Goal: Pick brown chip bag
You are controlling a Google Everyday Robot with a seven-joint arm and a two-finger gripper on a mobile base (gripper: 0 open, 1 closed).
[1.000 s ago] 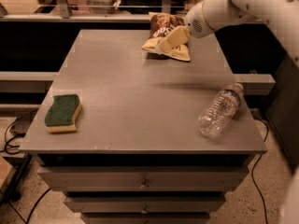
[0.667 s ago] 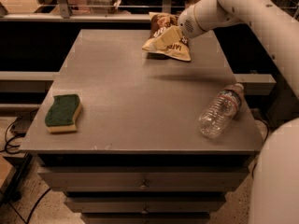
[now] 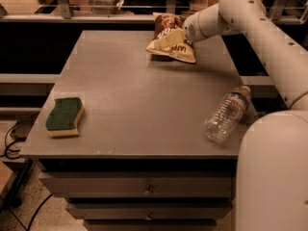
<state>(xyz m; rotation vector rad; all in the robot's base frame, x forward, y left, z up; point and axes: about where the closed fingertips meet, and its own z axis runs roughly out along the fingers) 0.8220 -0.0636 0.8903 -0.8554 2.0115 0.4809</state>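
Note:
The brown chip bag (image 3: 179,52) lies at the far edge of the grey table (image 3: 134,85), right of the middle. Its dark brown end points away from me and its tan end with dark brown lettering points toward me. My gripper (image 3: 169,38) comes in from the right on the white arm and sits right on top of the bag, covering its right end. Where it touches the bag is hidden.
A green-and-yellow sponge (image 3: 64,115) lies near the front left edge. A clear plastic water bottle (image 3: 226,114) lies on its side at the right edge. My arm's white body (image 3: 272,167) fills the right foreground. Drawers (image 3: 149,189) sit under the tabletop, and a rail runs behind it.
My arm has swung left, bringing the gripper further over the bag. The bag has stayed at about the same spot on the table.

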